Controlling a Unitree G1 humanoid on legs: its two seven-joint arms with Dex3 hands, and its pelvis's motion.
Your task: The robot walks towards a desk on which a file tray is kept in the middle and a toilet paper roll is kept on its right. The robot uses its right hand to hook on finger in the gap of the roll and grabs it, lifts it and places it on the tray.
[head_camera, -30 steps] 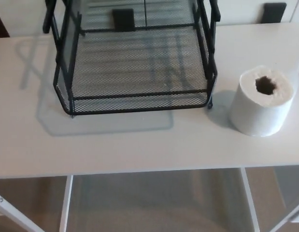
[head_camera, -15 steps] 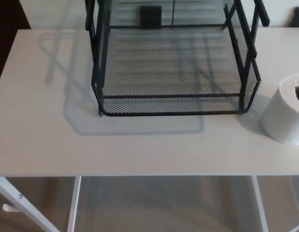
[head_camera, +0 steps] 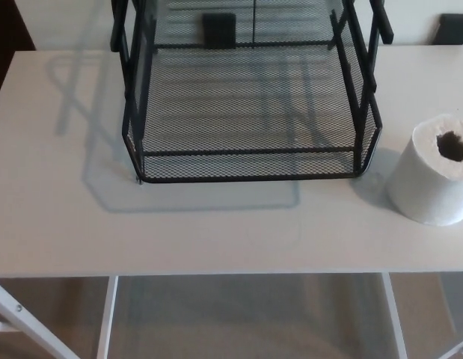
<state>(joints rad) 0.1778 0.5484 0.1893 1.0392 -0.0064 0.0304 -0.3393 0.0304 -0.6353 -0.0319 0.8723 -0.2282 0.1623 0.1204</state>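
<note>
Toilet paper roll [head_camera: 431, 170] beside file tray [head_camera: 250, 161]

Open table in front and to the left; mesh tray and roll take up the middle and right.

The front strip of the white table [head_camera: 216, 232] lies bare from edge to edge, and so does the area left of the black mesh file tray [head_camera: 250, 97]. The tray's low front wall leaves its floor reachable from above, while its taller side walls and corner posts block entry from either side. The toilet paper roll [head_camera: 433, 170] stands upright near the tray's right front corner, a narrow gap between them, its core hole facing up.
</note>
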